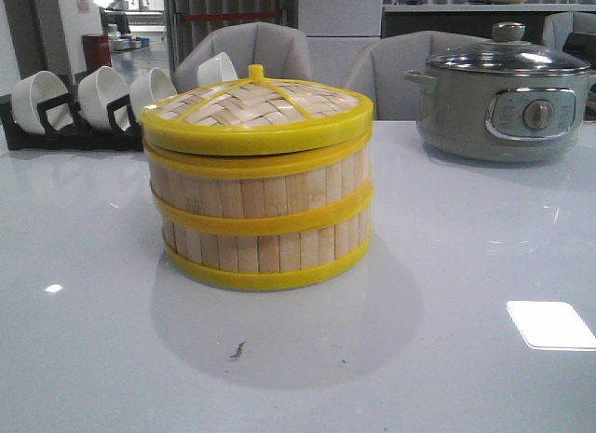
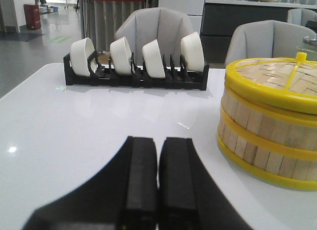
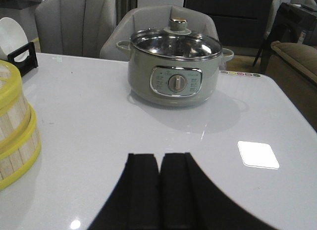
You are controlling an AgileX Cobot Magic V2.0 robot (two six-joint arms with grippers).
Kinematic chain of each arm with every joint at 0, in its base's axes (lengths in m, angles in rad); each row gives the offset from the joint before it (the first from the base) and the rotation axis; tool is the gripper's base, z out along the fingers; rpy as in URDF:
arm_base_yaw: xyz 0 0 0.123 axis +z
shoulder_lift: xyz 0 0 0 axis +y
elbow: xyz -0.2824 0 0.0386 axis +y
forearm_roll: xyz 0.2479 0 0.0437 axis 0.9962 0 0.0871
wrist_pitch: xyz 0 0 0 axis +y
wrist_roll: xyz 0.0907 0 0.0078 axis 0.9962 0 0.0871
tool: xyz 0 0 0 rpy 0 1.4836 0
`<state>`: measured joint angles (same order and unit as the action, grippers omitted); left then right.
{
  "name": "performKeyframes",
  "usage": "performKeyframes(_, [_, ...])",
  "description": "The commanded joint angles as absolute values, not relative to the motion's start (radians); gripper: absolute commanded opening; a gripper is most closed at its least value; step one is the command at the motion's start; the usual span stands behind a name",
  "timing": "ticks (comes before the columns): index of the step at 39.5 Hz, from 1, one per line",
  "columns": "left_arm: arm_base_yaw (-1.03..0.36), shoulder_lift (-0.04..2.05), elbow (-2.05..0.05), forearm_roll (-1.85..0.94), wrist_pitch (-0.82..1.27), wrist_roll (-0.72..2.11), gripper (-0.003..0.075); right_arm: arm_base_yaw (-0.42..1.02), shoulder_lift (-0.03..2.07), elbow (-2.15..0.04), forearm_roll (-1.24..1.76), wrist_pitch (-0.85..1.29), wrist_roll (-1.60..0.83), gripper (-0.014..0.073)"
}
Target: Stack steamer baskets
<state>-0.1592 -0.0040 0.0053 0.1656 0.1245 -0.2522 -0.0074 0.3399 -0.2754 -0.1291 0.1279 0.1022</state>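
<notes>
Fingers of both grippers pressed together, empty; electric pot and bowl rack flank stacked steamer baskets.

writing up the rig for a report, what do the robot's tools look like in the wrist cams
Both look alike. The left tool has two matte black fingers with flat, blocky rectangular pads that flare out into broad curved bases. The right tool has the same black fingers and shape. No cables, labels or markings show on either, and the arms themselves are out of view.

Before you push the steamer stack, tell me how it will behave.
The steamer stack looks light, being thin bamboo slats, so it probably slides easily on the glossy table. It is wide and low, so tipping seems unlikely. The lid may shift if pushed high.
</notes>
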Motion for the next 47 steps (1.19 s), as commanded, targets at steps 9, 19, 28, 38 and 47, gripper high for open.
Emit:
performKeyframes(9, [-0.158,-0.02,0.007,0.15,0.014,-0.259,0.0086,-0.013,0.346,-0.304,-0.14,0.037,0.093,0.0046])
performKeyframes(19, [-0.158,-0.018,0.007,0.149,0.012,-0.259,0.0086,-0.013,0.346,-0.304,-0.14,0.037,0.093,0.0046])
performKeyframes(28, [-0.158,-0.017,0.007,0.13,-0.006,-0.217,0.0087,-0.013,0.346,-0.304,-0.14,0.037,0.093,0.0046])
performKeyframes(38, [-0.158,-0.017,0.007,0.109,0.0,-0.12,0.0086,-0.013,0.346,-0.304,-0.14,0.037,0.093,0.0046])
performKeyframes(47, [-0.158,-0.017,0.007,0.112,0.007,-0.12,0.0086,-0.013,0.346,-0.304,-0.14,0.037,0.093,0.0046])
